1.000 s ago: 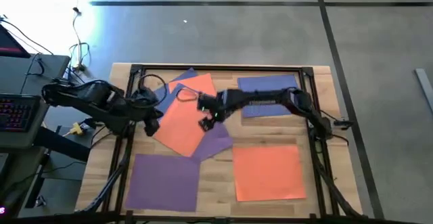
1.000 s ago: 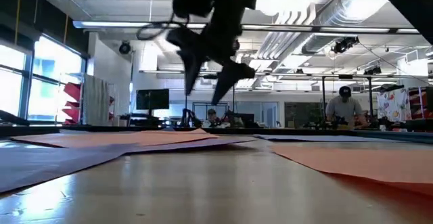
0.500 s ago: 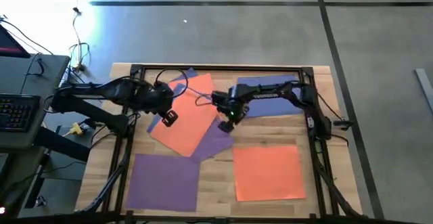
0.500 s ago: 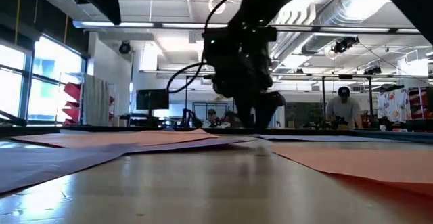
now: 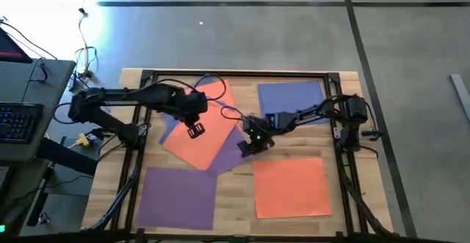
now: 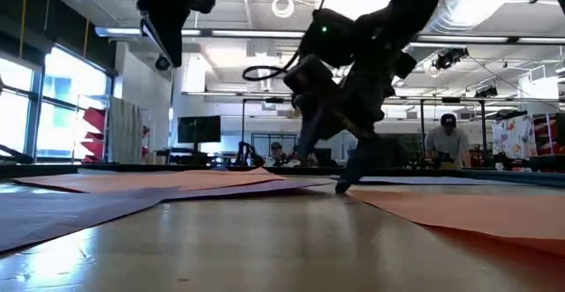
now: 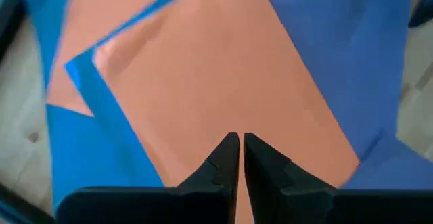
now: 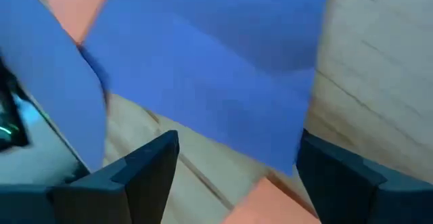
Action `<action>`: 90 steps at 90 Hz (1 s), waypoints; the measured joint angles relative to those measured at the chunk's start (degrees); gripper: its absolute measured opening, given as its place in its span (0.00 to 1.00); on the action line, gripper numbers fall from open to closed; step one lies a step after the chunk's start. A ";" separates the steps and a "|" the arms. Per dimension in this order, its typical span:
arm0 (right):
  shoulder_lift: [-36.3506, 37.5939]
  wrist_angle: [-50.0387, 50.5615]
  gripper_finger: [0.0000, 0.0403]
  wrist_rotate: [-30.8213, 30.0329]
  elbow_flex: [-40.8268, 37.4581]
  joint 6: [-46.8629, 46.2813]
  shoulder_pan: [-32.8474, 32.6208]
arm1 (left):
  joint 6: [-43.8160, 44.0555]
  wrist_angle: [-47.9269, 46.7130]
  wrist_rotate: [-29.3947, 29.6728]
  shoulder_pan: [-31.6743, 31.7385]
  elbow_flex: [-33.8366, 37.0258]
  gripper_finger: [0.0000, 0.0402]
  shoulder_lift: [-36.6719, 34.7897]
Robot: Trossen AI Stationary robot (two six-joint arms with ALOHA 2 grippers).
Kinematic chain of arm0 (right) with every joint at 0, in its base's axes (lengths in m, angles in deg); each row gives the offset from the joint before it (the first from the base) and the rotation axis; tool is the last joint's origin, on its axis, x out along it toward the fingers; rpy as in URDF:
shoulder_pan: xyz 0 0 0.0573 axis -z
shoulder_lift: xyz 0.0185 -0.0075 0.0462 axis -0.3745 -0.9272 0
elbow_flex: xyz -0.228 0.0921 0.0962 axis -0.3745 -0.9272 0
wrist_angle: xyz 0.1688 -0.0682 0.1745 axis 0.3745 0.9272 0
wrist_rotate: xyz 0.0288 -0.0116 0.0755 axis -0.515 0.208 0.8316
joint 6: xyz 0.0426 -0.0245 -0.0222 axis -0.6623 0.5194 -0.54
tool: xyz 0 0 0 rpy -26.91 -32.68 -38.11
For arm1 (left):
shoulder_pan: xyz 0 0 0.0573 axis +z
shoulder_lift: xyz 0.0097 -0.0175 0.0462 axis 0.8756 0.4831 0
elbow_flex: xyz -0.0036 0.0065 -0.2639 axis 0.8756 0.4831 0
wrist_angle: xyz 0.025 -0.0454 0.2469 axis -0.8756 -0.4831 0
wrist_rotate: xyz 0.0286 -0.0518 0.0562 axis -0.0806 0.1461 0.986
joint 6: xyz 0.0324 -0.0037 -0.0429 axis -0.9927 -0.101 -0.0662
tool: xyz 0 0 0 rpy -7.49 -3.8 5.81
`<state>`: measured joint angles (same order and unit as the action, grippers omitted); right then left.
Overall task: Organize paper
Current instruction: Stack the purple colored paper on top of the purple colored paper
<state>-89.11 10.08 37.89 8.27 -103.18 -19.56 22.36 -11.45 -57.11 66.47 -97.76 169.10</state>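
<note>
An orange sheet lies tilted at the table's middle, over a purple sheet and a blue sheet. Another purple-blue sheet lies flat at the far right, a second orange one at the near right, and a purple one at the near left. My left gripper hangs shut above the middle orange sheet, high over the table in the low view. My right gripper is open and down at table level, with the purple sheet's corner ahead of its fingers. My right gripper slants down from the table's right side, and one fingertip reaches the table surface at the near right edge of the middle purple sheet. Whether it touches the paper I cannot tell. The sheet lies flat.
A dark frame runs around the table top. Bare wood shows between the near purple and orange sheets. A desk with a keyboard stands left of the table. People sit in the room behind.
My left gripper has swung toward the table's right, from the orange sheet's left edge to above its middle. My right gripper has moved toward the near and right edges and come down from well above the table to its surface. The sheets have stayed put.
</note>
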 joint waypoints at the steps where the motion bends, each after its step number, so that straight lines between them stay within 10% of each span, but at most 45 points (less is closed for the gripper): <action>1: -0.05 -0.65 0.68 0.03 -0.11 -0.44 0.00 | -0.25 0.05 -0.23 0.01 0.00 0.00 0.20; 35: -1.69 -9.05 0.63 2.42 -1.78 -4.88 0.37 | -3.21 0.39 -1.31 0.31 -0.01 0.00 1.07; 90: -3.52 -15.71 0.01 -4.19 -1.66 -7.10 -2.04 | -5.25 0.45 1.10 1.47 -0.02 0.00 1.06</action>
<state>-92.63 -5.63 33.70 6.61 -110.28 -21.60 17.11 -10.99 -56.02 67.93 -97.78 170.16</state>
